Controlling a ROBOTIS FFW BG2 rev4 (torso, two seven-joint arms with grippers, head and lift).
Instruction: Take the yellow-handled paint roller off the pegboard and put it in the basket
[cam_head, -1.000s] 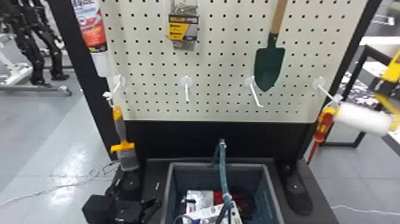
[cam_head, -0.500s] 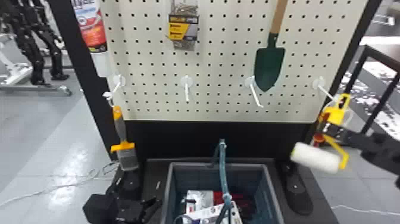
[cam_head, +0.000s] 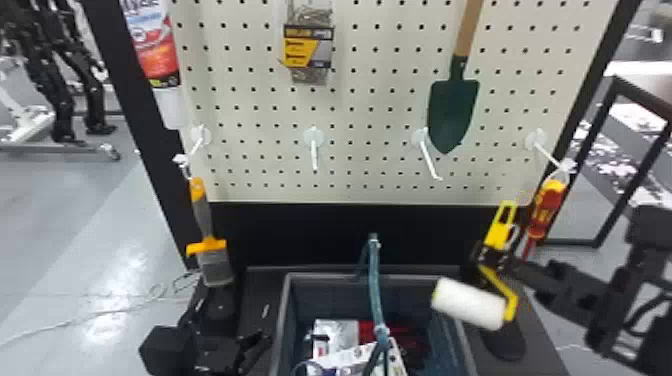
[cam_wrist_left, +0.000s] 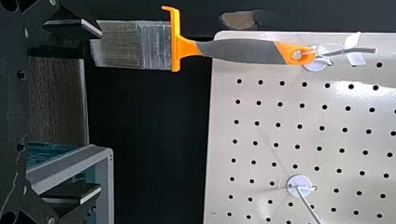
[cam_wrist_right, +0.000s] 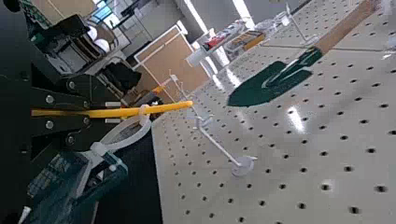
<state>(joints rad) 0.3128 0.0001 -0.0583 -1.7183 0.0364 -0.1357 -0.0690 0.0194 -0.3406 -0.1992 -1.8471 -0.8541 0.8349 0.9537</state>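
"Right gripper (cam_head: 492, 256): is it holding?"

"Yes, I've got its flat black fingers closed on the yellow-handled paint roller (cam_head: 501, 232), handle up. The fluffy white roller sleeve (cam_head: 470, 304) is tilted below, overlapping the right rim of the grey plastic basket (cam_head: 287, 320) in my head view. I can't tell its height over the rim."

"Clear of the pegboard?"

"It's off the rightmost white metal hook (cam_head: 552, 156), where a red-and-yellow screwdriver (cam_head: 545, 207) hangs just beside the roller's handle."

"And the other side?"

"I see the left gripper (cam_head: 260, 346) with its fingers apart, left of the basket, near the orange-and-grey paintbrush (cam_head: 204, 220) hanging upright, bristles down."
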